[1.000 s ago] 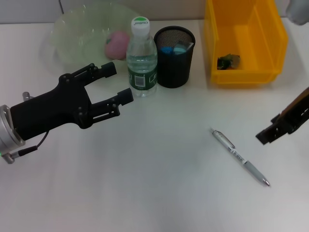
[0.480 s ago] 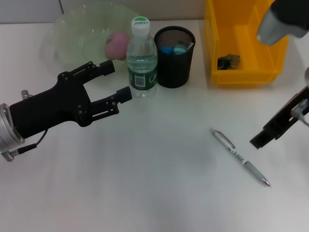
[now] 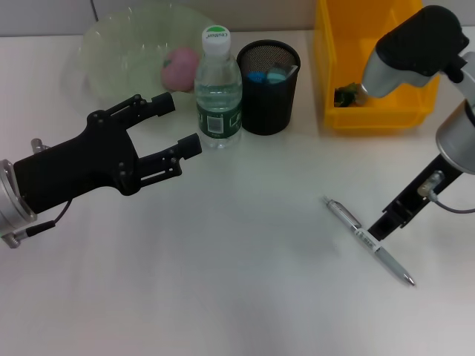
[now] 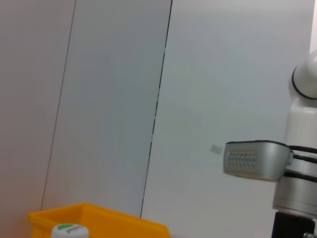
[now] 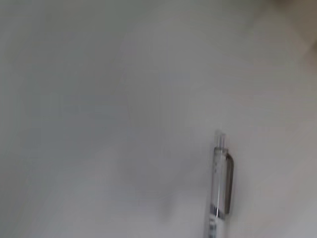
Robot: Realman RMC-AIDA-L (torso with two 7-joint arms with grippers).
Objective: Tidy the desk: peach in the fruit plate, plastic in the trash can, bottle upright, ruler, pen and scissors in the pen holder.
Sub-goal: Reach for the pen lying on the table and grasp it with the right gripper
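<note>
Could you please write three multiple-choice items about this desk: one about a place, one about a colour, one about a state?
1. Where does the pen lie?
A. in the pen holder
B. on the table
C. in the yellow bin

2. What colour is the bottle cap?
A. white
B. red
C. blue

3. How does the bottle stand?
A. on its side
B. upside down
C. upright

Answers: 1 B, it lies flat on the table by the right gripper. 2 A, the cap is white. 3 C, cap on top, beside the pen holder.
</note>
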